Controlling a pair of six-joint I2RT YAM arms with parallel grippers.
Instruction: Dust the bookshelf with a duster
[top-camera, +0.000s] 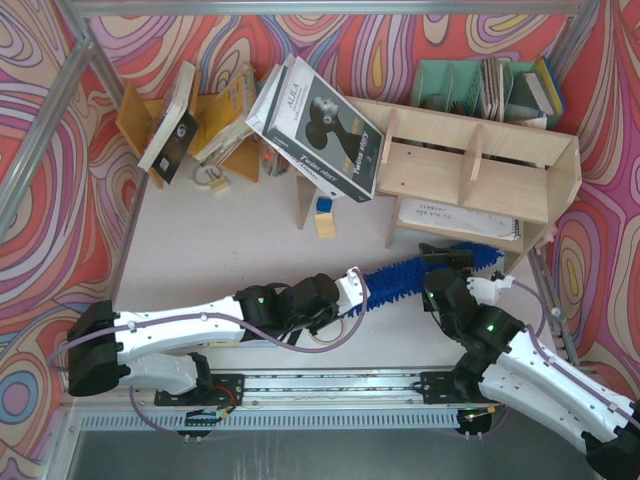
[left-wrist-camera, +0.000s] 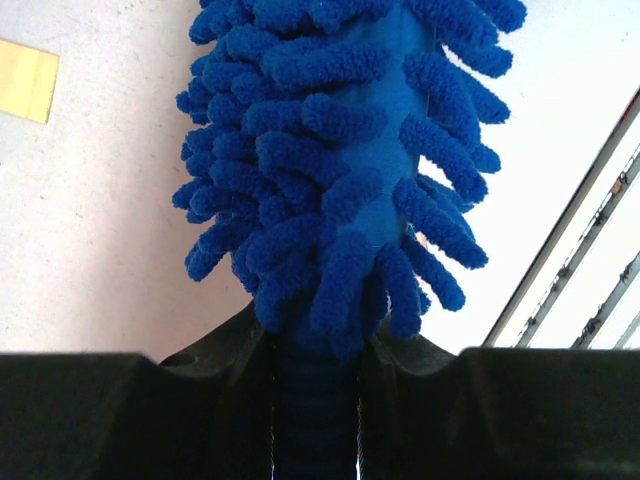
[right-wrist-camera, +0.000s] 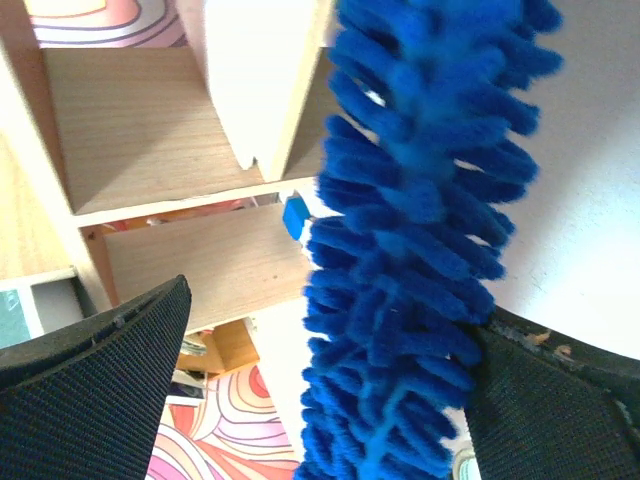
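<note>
**Near field.** The left gripper (top-camera: 358, 291) lies low over the matte white table (top-camera: 230, 240). Its black jaws are clamped on the dark blue handle of the duster (top-camera: 420, 272). In the left wrist view the handle is pinched between the two flat black fingers (left-wrist-camera: 100, 420). Beyond them the duster (left-wrist-camera: 340, 170) fans out as a dense brush of plump, chenille-like bright blue tufts around a smooth blue spine.

**Middle field.** The duster runs rightward from the left gripper, and its tip is just in front of the bookshelf's lower tier. The right gripper (top-camera: 447, 262) straddles the fluffy head with its jaws spread wide, gripping nothing. In the right wrist view the tufts (right-wrist-camera: 420, 250) brush one mesh-textured pad (right-wrist-camera: 550, 400), while the other pad (right-wrist-camera: 100, 370) stands clear of them.

**Far field.** The bookshelf (top-camera: 470, 165) is built of pale, unpainted plywood boards. Upright dividers form open compartments above a lower tier on legs, and a white printed sheet (top-camera: 460, 218) lies on that tier. A glossy black-and-white book (top-camera: 320, 125) leans tilted against the bookshelf's left end. Below the book, a small blue block (top-camera: 323, 204) and a yellow block (top-camera: 325, 224) sit on the table. Farthest back are a green slotted organizer (top-camera: 450, 85) on the right and an orange wooden rack (top-camera: 225, 120) on the left.
</note>
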